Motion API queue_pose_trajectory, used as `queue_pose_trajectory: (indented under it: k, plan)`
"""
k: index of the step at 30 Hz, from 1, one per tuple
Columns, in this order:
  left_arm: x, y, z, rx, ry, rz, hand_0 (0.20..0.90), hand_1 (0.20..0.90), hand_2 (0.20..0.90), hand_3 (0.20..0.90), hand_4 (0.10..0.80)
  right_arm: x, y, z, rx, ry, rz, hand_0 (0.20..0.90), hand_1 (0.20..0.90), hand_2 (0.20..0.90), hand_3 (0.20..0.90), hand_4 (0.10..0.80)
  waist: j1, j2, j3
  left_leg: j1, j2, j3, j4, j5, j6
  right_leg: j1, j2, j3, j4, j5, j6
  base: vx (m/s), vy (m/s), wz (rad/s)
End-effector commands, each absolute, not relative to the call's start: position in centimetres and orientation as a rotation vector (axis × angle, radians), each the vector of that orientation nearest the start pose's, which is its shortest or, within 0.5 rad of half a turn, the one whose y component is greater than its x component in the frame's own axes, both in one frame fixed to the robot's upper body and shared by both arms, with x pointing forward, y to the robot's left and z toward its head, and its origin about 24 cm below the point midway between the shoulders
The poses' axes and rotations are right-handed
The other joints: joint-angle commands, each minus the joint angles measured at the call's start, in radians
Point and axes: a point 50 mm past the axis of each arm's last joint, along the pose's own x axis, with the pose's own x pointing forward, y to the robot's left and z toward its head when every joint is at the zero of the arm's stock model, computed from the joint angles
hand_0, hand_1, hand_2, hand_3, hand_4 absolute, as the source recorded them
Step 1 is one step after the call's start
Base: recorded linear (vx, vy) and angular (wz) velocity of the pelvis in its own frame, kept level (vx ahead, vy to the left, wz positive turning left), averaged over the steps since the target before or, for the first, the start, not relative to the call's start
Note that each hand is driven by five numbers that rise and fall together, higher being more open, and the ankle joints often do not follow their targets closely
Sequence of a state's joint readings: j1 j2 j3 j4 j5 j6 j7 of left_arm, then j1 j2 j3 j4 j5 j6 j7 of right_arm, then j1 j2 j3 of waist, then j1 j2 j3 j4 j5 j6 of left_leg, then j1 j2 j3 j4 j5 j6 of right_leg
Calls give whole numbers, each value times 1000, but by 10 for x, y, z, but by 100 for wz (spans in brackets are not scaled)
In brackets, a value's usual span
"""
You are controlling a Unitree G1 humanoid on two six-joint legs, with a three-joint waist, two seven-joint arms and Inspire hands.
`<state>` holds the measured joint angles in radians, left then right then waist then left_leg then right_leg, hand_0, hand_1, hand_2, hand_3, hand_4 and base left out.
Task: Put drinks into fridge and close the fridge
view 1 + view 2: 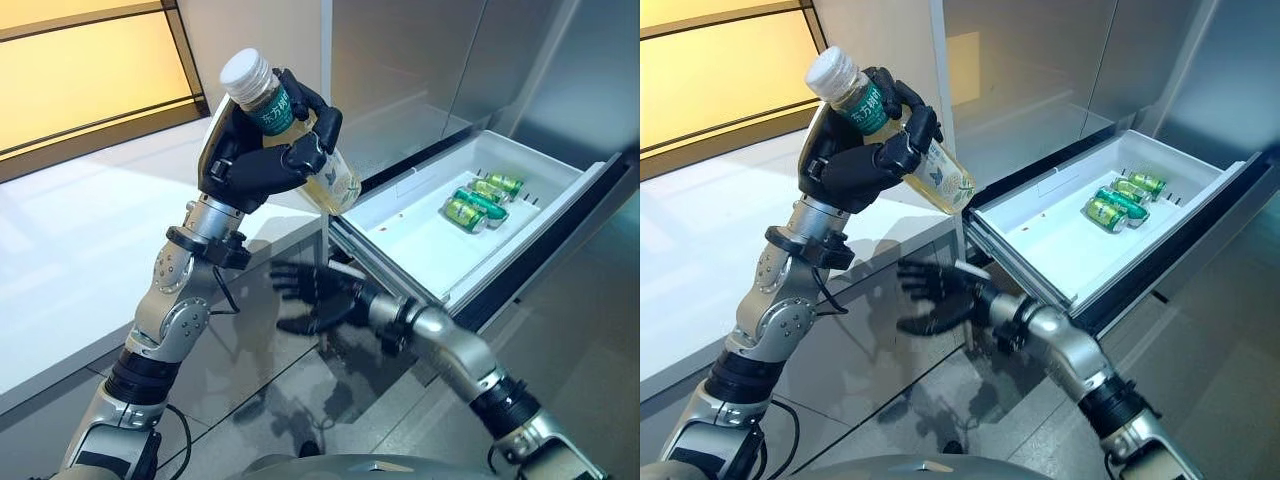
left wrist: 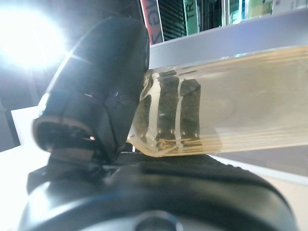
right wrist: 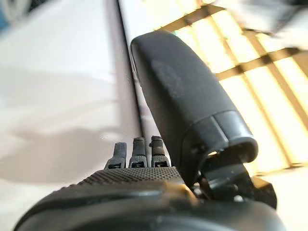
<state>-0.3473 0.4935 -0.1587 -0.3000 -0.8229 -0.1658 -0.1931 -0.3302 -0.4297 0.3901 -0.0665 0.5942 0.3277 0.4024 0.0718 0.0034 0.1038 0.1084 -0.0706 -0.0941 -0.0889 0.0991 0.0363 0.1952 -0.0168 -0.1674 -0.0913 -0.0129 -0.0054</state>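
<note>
My left hand (image 1: 262,160) is raised high and shut on a clear bottle (image 1: 334,182) of yellowish drink with a white cap (image 1: 246,74) and a green label; the bottle tilts, cap up and toward me. In the left wrist view the fingers (image 2: 182,110) show through the bottle (image 2: 250,106). The white fridge drawer (image 1: 420,240) stands pulled out to the right, with several green cans (image 1: 480,202) lying near its far end. My right hand (image 1: 318,297) hangs open, fingers spread, below the drawer's near corner, holding nothing.
A white counter (image 1: 70,250) runs along the left, under a yellow-lit window. Grey fridge panels (image 1: 420,60) rise behind the drawer. Dark glossy floor (image 1: 560,350) lies below and to the right.
</note>
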Motion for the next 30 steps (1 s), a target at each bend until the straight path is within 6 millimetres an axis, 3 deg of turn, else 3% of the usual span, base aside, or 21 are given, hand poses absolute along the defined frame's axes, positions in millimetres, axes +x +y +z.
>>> queue_pose_trajectory:
  k: [1,15,30]
  plan:
    - [259,155,258,-303,-923,-645,300,300,300,200,100,280,-84,167,115,-198,971,900,900,900,900,800,-22,-29,-80,25,21,47,2,-96,-29,-36,-24,34,14,30,45,-2,-3,-7]
    - [262,152,260,-267,-905,-656,300,300,300,200,100,282,-109,205,111,-303,869,900,900,900,900,800,-60,-37,-88,43,29,83,2,-110,-24,-33,-18,73,13,31,44,7,-1,-8]
    - [270,131,252,-219,-812,-702,300,300,300,200,100,287,-110,236,77,-455,756,900,900,900,900,800,-75,-39,-85,52,32,97,2,-114,-20,-33,-12,93,14,33,44,6,-4,-4]
